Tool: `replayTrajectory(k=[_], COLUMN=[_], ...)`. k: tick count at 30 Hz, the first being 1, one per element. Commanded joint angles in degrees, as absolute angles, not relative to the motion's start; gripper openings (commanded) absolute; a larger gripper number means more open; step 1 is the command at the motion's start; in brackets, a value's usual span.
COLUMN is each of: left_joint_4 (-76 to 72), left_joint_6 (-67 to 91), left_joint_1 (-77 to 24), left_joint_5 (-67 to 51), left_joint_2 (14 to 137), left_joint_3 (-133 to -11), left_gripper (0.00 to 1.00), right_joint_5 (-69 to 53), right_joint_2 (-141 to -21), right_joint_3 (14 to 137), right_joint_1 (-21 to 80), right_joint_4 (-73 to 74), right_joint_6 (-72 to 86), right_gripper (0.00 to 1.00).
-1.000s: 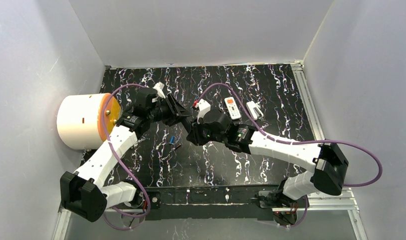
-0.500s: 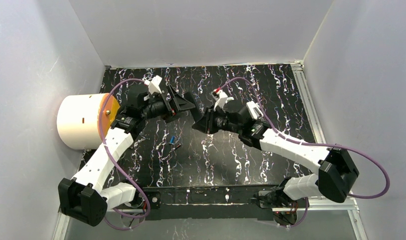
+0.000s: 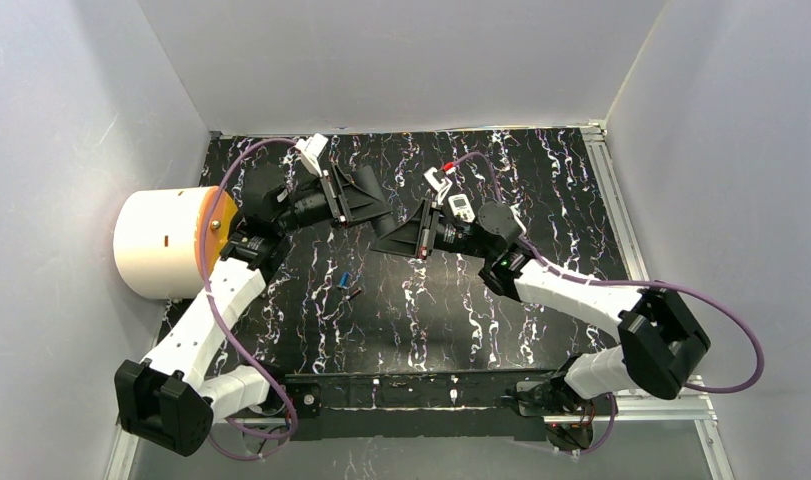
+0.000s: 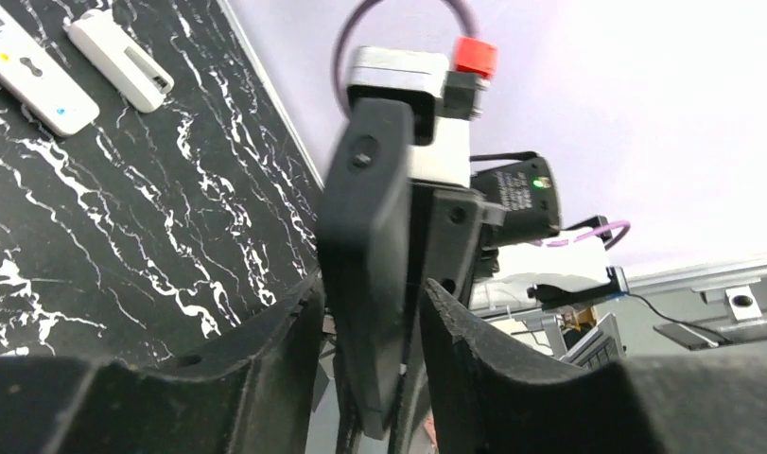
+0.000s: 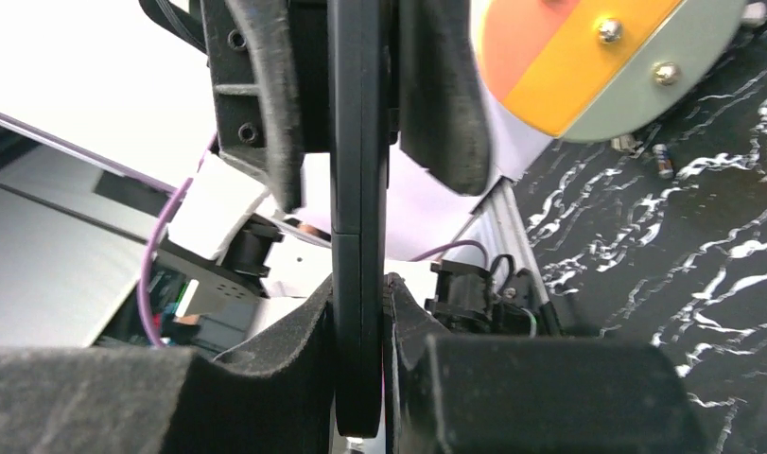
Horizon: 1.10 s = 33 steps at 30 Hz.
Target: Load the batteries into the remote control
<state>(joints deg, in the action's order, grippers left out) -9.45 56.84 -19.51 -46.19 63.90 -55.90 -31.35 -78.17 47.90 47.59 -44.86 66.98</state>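
Right claw [image 5: 358,317] is clenched hard on a thin black slab, seen edge-on in its own wrist view. That slab looks to be the black remote [image 5: 358,142]. Straight across comes the left claw [image 4: 370,312], its pads closing around the same slab from the opposite end, so only the right arm has it pinned in mid-air. From above, the two claws meet nose to nose in the upper middle of the frame, and the black remote is lifted clear of the surface [image 3: 541,180]. Now the relation that matters: the cells are not up there. The blue battery [image 3: 343,280] and the dark battery [image 3: 354,294] lie together on the marbled black surface, toward the lower left of the claws and well below the held remote. The left arm's forearm passes close by them, so the left is the nearer arm; the right would have to cross over. Both are tiny stubs, the blue one seemingly slanted, though they are too small to give their axes for sure, and no green one can be picked out. Two white remotes [image 4: 37,74] sit unused at the far side, and an orange-faced drum [image 3: 166,245] stands at the left edge. One claw will likely have to let go to fetch a cell.
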Motion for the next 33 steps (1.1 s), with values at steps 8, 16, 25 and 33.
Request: replayTrajectory(k=[8, 16, 25, 33], left_joint_4=[-17.6, -18.1, -20.0, -20.5], left_joint_6=[59.4, 60.5, 61.1, 60.4], left_joint_1=[-19.0, -18.6, -18.5, -18.5], left_joint_5=[-53.3, -51.6, -51.6, -51.0], left_joint_2=[59.9, 60.6, 60.3, 59.8], left_joint_3=[-55.0, -54.9, -54.2, -53.6], left_gripper=[0.39, 0.38, 0.22, 0.0], right_joint_5=[-39.4, -45.3, -47.4, -45.7], right_joint_2=[-80.6, -80.7, -80.6, -79.8], right_joint_3=[46.5, 49.4, 49.9, 50.6], right_joint_1=[45.6, 45.6, 45.6, 45.6], right_joint_4=[-59.5, -52.0, -49.0, -46.2], right_joint_6=[77.2, 72.0, 69.6, 66.6], right_gripper=[0.11, 0.11, 0.12, 0.36])
